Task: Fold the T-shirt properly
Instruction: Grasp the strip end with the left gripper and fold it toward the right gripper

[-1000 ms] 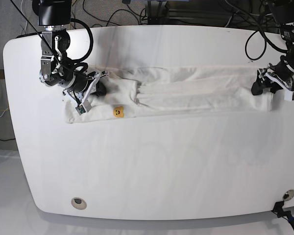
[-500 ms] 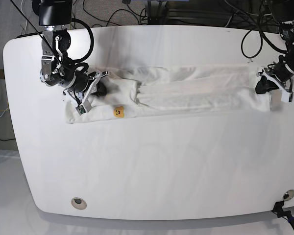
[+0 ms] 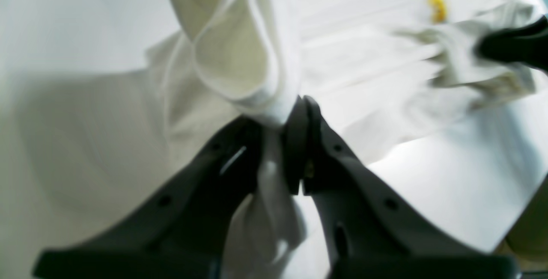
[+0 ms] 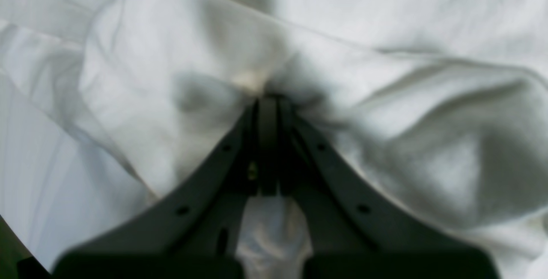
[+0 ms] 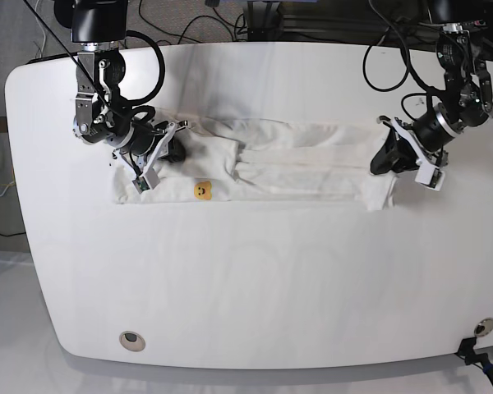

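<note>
The table (image 5: 255, 287) is white, bare along its near half. Across its far half the T-shirt (image 5: 296, 160) lies as a long folded band running 9 to 3 o'clock, a small yellow print (image 5: 200, 190) showing near its 9 o'clock end. At that end the right gripper (image 5: 166, 148) is clamped on the T-shirt, jaws together on a pinch of cloth. At 3 o'clock the left gripper (image 5: 384, 158) is clamped on the T-shirt's other end, lifting a loop of hem.

Robotics lab: white worktable (image 5: 255, 279) w/ 2 mounted arms, cable tangle (image 5: 230, 20) behind.
</note>
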Robot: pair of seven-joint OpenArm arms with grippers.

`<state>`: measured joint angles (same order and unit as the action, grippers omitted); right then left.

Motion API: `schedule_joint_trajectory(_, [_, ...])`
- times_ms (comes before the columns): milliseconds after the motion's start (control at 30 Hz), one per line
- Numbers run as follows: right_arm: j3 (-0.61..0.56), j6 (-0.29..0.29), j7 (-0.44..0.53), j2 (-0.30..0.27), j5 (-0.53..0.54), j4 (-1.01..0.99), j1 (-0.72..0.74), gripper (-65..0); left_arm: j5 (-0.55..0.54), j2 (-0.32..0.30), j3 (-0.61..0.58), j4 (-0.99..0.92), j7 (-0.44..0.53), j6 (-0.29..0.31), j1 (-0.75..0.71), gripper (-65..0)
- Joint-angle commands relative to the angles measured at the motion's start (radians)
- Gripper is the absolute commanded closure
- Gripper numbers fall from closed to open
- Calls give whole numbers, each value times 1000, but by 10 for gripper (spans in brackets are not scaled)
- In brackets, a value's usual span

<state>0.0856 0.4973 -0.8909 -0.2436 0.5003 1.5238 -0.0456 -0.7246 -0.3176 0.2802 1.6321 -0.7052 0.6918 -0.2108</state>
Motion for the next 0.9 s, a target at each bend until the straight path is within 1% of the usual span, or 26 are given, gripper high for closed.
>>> schedule_joint_trajectory(0, [3, 1, -6, -9, -7, 10, 10, 0, -26, 15, -16, 50, 29, 6, 20, 0])
schedule_joint_trajectory(67, [3, 1, -6, -9, -7, 10, 10, 0, -26, 22, -65, 50, 26, 6, 41, 0])
schedule_joint_trajectory(167, [3, 1, -6, -9, -7, 10, 10, 0, -26, 34, -100, 50, -26, 6, 77, 0])
schedule_joint_trajectory(333, [3, 1, -6, -7, -7, 10, 10, 0, -23, 123, -111, 50, -84, 6, 126, 0])
schedule_joint_trajectory(400, [3, 1, -6, -7, -7, 10, 10, 0, -23, 150, -111, 49, -112, 6, 138, 0])
schedule_joint_trajectory(500, [3, 1, -6, -7, -7, 10, 10, 0, -22, 185, -115, 49, -121, 6, 141, 0])
schedule_joint_trajectory(867, [3, 1, -6, -6, -7, 10, 10, 0, -22, 191, -270, 41, -116, 6, 161, 0])
